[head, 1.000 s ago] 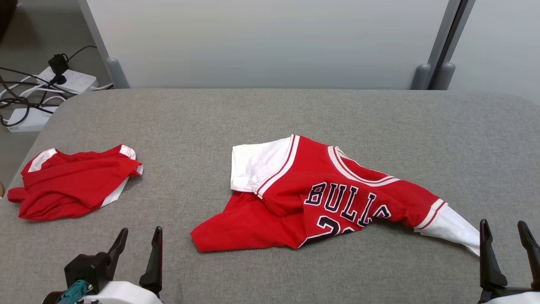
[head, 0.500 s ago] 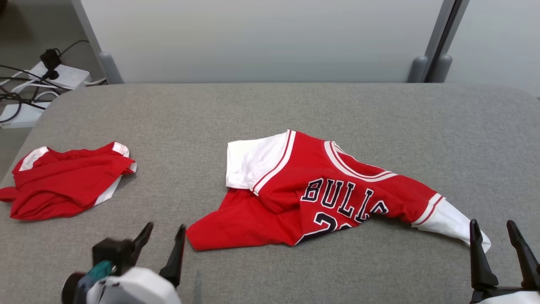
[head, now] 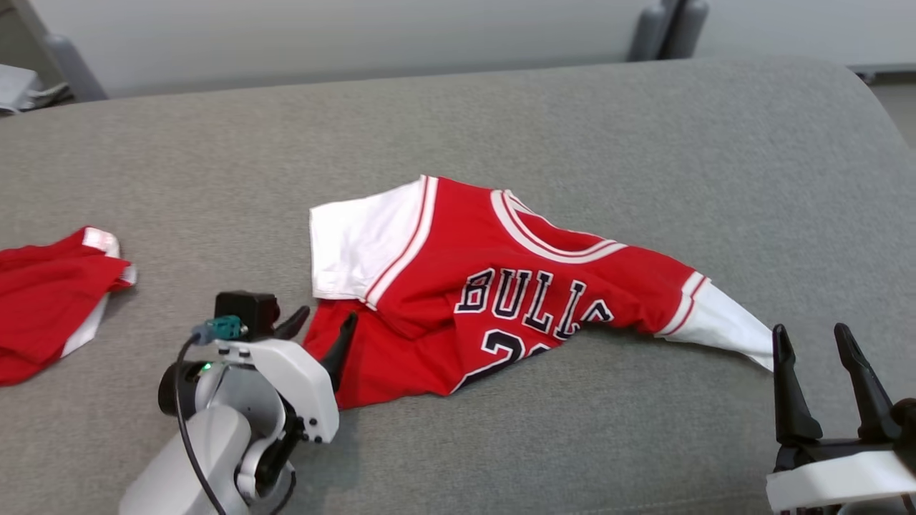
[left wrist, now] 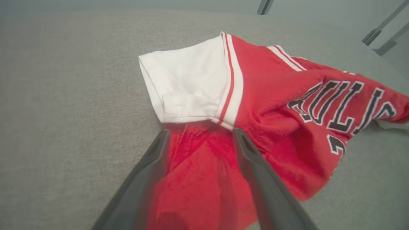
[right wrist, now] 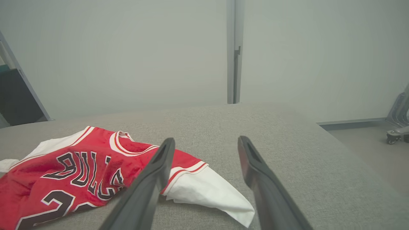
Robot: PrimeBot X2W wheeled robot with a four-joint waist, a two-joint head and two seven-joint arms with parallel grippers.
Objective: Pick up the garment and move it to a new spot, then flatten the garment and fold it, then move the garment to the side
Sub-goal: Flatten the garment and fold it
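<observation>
The left hand (head: 328,316) stands wide open and empty, its two dark fingers (head: 340,347) poised over the lower red corner of the crumpled red-and-white mesh basketball jersey (head: 444,250), which lies in the middle of the grey fabric-covered surface (head: 501,114). The right hand (head: 809,330), equally open and empty, hovers just beside the white sleeve tip (head: 737,332). The jersey looks light, limp and slippery; a pinch on bunched hem or sleeve should hold.

A grey, cloth-covered table (head: 572,121) with rounded corners carries two pieces of clothing. A crumpled red and white Bulls jersey (head: 458,250) lies near its middle. A bunched red garment (head: 43,300) lies well apart at the left edge.
</observation>
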